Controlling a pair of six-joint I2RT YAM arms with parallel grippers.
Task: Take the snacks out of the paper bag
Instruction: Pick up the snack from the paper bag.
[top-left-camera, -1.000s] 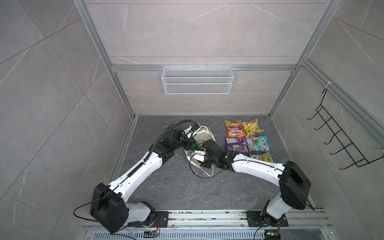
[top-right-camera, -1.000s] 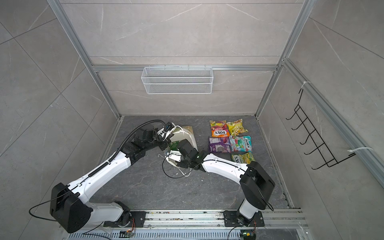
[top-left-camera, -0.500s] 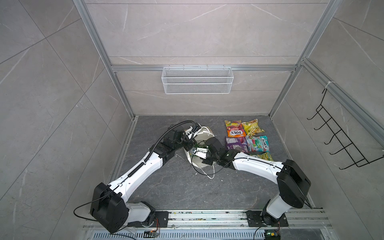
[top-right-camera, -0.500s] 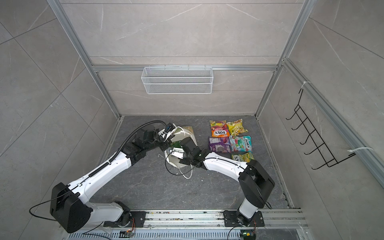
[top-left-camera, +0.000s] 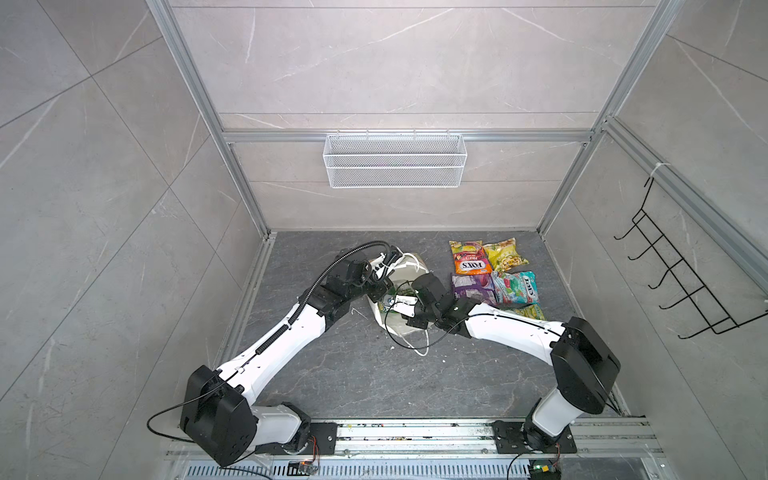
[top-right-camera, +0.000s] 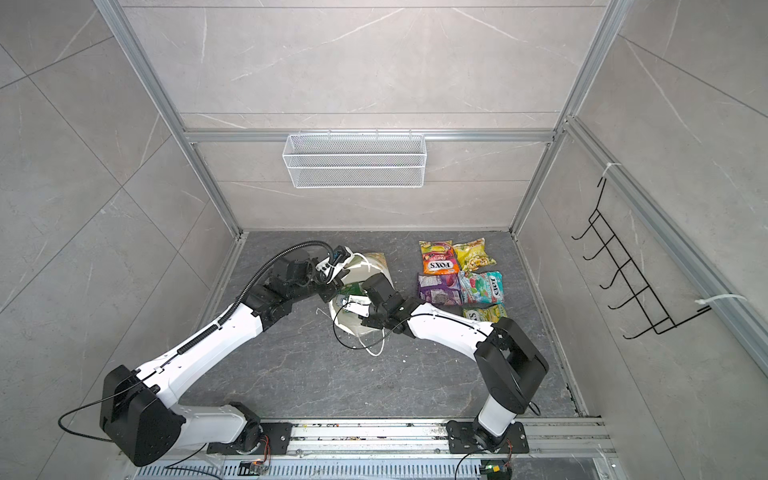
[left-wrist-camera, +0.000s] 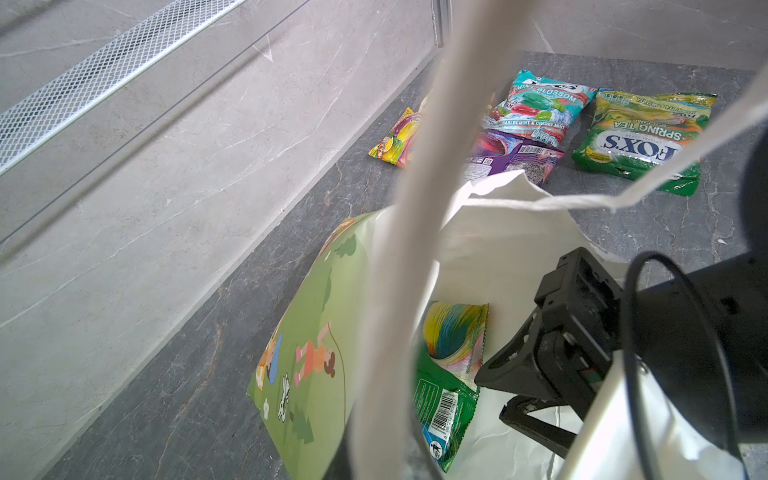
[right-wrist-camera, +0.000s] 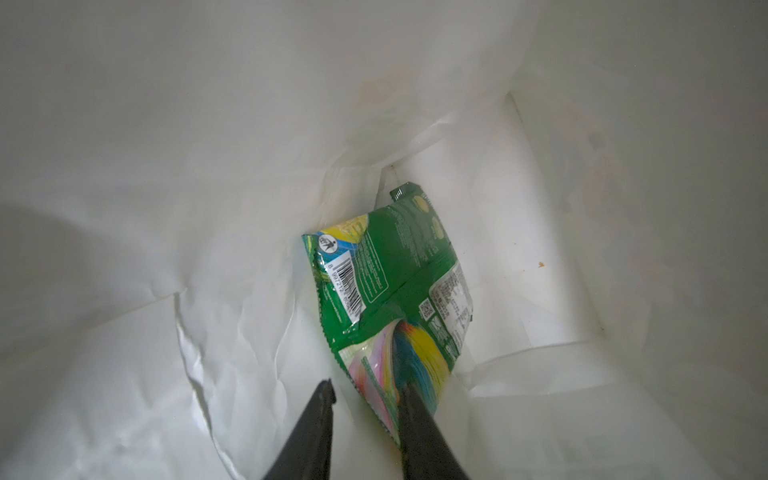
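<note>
Inside the paper bag (right-wrist-camera: 166, 166), the part-open right hand (right-wrist-camera: 365, 386) is still short of the near end of the green packet (right-wrist-camera: 386, 274), which is lying lengthwise ahead. The left hand (top-left-camera: 379, 291) is clenching shut.

Large pale grey marble-look wall tiles (top-left-camera: 395, 62) with thin white veins close the space at the back and on both sides. Silver aluminium profile posts (top-left-camera: 199, 104) stand at the two back corners. A horizontal aluminium rail (top-left-camera: 519, 136) crosses the back wall, and a long white wire-mesh basket (top-left-camera: 395, 166) hangs from it. In both top views a black wire hook rack (top-left-camera: 688, 270) is fixed to the side wall at the right. The dark grey stone-pattern floor (top-left-camera: 365, 374) ends at a silver metal track (top-left-camera: 415, 432) along its front edge. The light is soft and even.
</note>
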